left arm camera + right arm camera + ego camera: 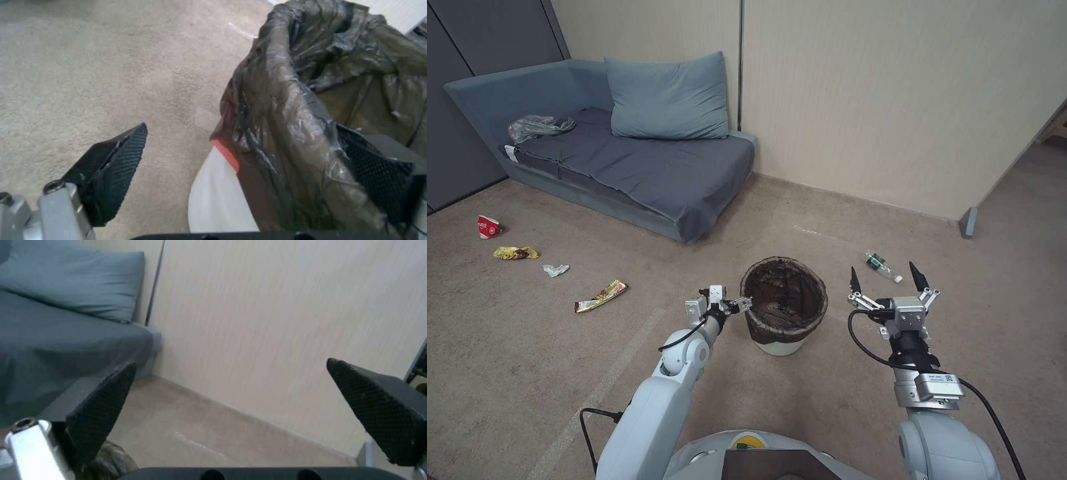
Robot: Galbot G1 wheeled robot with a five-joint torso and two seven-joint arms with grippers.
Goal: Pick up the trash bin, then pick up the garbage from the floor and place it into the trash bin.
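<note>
Carpet spreads wide in the head view, and the trash bin stands on it just ahead of the robot, its dark bag folded over the rim. The left arm reaches forward with elbow bent, and the left gripper meets the bin's near-left rim. The right arm stretches straight ahead beside the bin, the right gripper raised with its two black fingers spread wide, holding nothing. A small green-labelled bottle lies on the floor just beyond those fingertips. Off to the left, well apart from the bin, lie a crushed red-and-white cup, a yellow wrapper, a crumpled tissue and a longer wrapper, strung in a loose line before the grey sofa. Open carpet lies between that litter and the bin.

From the left wrist view, the left gripper straddles the bin's rim: one finger hangs outside over the carpet, the other sits inside against the bag. The jaws are apart, not yet pressing the wall.

From the right wrist view, the right gripper points at the pale wall, fingers far apart, with bare floor along the baseboard and the sofa's corner to one side.
</note>
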